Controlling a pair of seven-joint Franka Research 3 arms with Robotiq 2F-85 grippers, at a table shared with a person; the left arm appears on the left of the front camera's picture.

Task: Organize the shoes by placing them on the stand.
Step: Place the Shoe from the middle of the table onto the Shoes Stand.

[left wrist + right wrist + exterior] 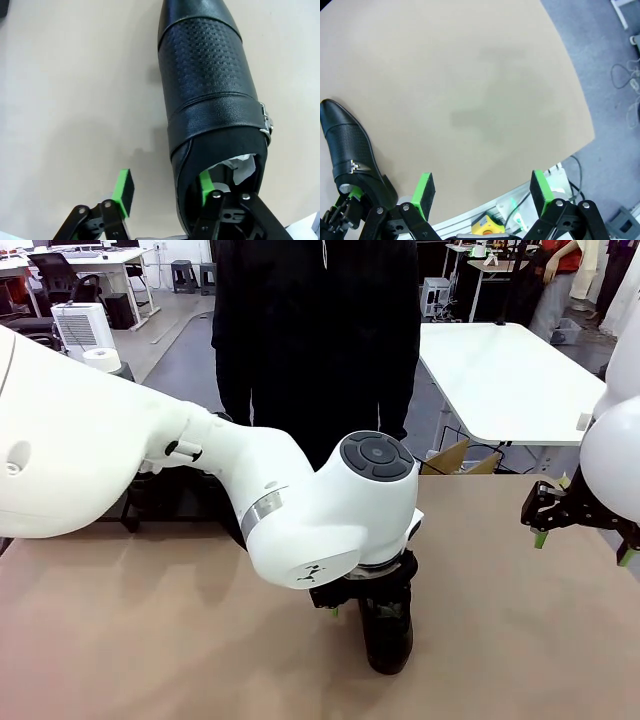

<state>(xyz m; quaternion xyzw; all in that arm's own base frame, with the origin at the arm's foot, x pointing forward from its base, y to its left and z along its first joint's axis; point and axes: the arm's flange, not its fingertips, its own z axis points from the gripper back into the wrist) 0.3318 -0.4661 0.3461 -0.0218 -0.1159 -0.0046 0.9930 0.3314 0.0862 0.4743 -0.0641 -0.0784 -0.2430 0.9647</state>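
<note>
The left arm (pixel 200 480) sweeps in from the left edge of the front view and bends down at the middle of the frame, its wrist pointing straight down over a black shoe (pixel 388 632) that lies on the tan table (pixel 150 640) at lower centre. In the left wrist view the left gripper (pixel 165 192) straddles one side wall of the shoe (pixel 210 100) at the heel opening: one green pad (pixel 125 192) stands outside the shoe over the bare table, and the other (pixel 205 187) sits inside the opening, next to crumpled white paper (pixel 237 167). The jaws are partly drawn in around that wall, but whether both pads already press on the leather I cannot tell. The shoe runs from the bottom of that frame to the top, toe up, with a metal buckle (pixel 266 122) on its right side. The right gripper (pixel 585 540) hangs at the right edge of the front view, above the table, its fingers spread wide with nothing between them; its own view shows the green pads (pixel 424 192) apart over the table's edge, and the shoe (pixel 350 150) at lower left. A dark stand (pixel 175 495) shows behind the left arm at middle left. A person (pixel 315 330) in dark clothes stands at the far side, top centre.
</note>
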